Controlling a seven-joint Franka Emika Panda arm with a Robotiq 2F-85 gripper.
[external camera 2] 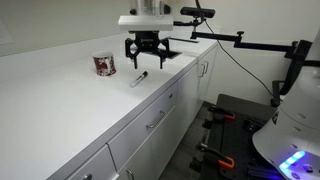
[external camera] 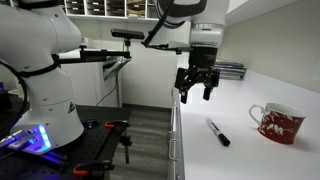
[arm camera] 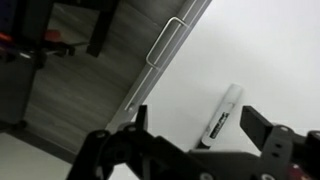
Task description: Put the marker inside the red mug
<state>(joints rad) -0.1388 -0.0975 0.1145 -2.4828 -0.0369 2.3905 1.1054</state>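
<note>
**Open gripper above the counter, marker lying apart from the mug**

A long white counter (external camera: 250, 155) fills the right half of an exterior view and runs from the lower left toward the upper middle of an exterior view (external camera 2: 60, 110). Below its front edge sits a row of white drawers (external camera 2: 150, 125) with slim metal handles. One of these handles (arm camera: 165, 40) shows in the upper middle of the wrist view, beside grey wood-look floor (arm camera: 90, 80).

The white robot arm (external camera: 185, 12) comes in from the top of the frame. Its black gripper (external camera: 195, 95) hangs in the air over the counter, near the front edge. The jaws stand wide apart and have hold of nothing. In an exterior view the gripper (external camera 2: 145, 62) sits just above the marker in the frame, clear of it.

The red mug (external camera: 277, 124) stands upright on the counter at the right of the frame, with its white handle turned to the left. It also shows left of the gripper in an exterior view (external camera 2: 104, 65).

The marker (external camera: 219, 132) lies flat on the counter, left of the mug and apart from it, below and right of the gripper. It also shows in an exterior view (external camera 2: 139, 77). In the wrist view the marker (arm camera: 220, 115) lies in the lower right, between the two black fingers and nearer the right one. The gripper (arm camera: 195, 118) does not touch it.
</note>
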